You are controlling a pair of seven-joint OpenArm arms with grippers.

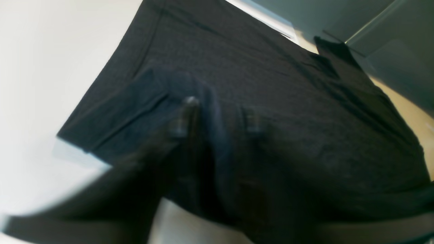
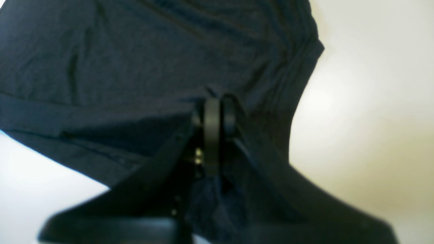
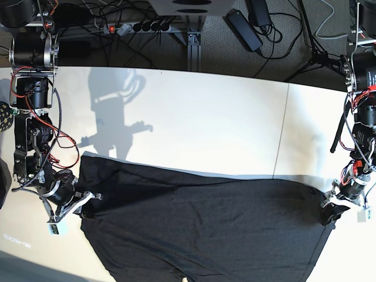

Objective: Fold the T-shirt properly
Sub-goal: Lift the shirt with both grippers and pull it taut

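Though blurred, right claw (image 2: 217, 118) pinches T-shirt (image 3: 205, 229); left claw (image 1: 217, 115) partly open

The far half of the white bench (image 3: 205, 117) lies bare from side to side, giving open passage there. The near half is covered by the spread black T-shirt (image 3: 205, 229), running almost edge to edge. At the cloth's two side edges stand the right claw (image 3: 88, 198) and left claw (image 3: 330, 212), each arm occupying its bench end. Cables crowd the floor beyond the far edge.
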